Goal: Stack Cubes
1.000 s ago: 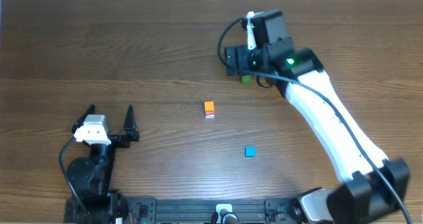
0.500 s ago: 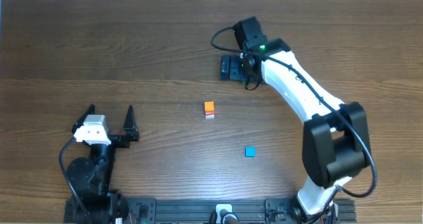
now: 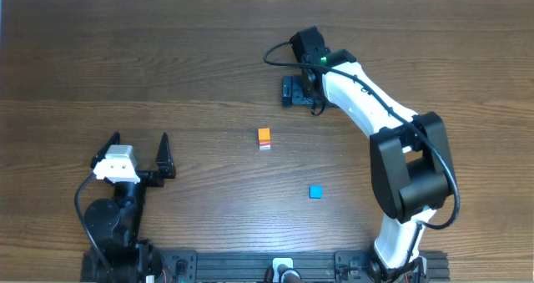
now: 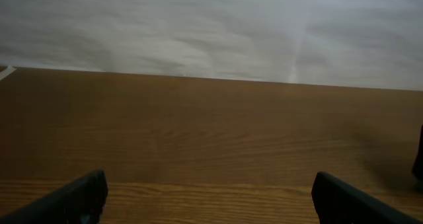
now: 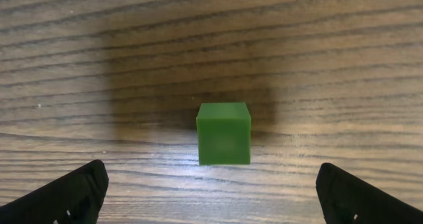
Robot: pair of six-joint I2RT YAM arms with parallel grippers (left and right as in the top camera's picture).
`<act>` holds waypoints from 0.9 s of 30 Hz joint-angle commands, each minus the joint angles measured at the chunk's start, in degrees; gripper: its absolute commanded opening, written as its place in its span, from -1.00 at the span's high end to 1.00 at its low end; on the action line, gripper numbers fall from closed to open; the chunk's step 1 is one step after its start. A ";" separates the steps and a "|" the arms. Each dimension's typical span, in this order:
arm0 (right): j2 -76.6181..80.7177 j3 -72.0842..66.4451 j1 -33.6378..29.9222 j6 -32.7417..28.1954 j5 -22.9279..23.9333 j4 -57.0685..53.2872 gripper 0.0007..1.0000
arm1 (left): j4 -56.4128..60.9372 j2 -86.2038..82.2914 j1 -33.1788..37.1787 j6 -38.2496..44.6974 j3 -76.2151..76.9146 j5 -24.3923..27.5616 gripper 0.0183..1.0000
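A green cube [image 5: 224, 133] rests on the wooden table [image 3: 167, 49], straight ahead of my right gripper [image 5: 211, 192] and centred between its open fingers, clear of both. From above, the right gripper [image 3: 295, 91] hangs over the far middle of the table. An orange cube [image 3: 264, 134] is stacked on a red cube and a white cube [image 3: 264, 146] near the table's centre. A blue cube [image 3: 315, 191] lies alone, closer to the arm bases. My left gripper [image 3: 140, 143] stands open and holds nothing at the near left, well away from every cube.
Bare wood surrounds the cubes on all sides. The right arm [image 3: 375, 116] stretches from its base at the bottom right up past the blue cube. A pale wall [image 4: 211, 26] rises behind the table's far edge in the left wrist view.
The right arm has folded in and its elbow swung left, and the gripper has settled a little lower in the picture over the green cube. The left arm has kept still.
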 commanded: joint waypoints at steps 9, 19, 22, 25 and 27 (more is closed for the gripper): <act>4.22 3.93 -1.88 -5.70 0.63 -0.22 -0.93 | -0.07 -0.46 0.31 0.83 -0.26 0.52 -1.00; 6.16 4.66 -1.55 -4.74 -1.25 -0.72 -0.76 | -0.07 -0.46 0.31 0.83 -0.26 0.52 -1.00; 6.23 4.66 -1.55 -4.57 -1.68 -0.72 -0.68 | -0.07 -0.46 0.31 0.83 -0.26 0.52 -1.00; 6.23 4.66 -1.38 -4.42 -1.88 -0.72 -0.55 | -0.04 -0.46 0.31 0.83 -0.26 0.52 -1.00; 6.23 4.66 -1.25 -4.37 -1.88 -0.68 -0.48 | -0.04 -0.46 0.31 0.83 -0.26 0.52 -1.00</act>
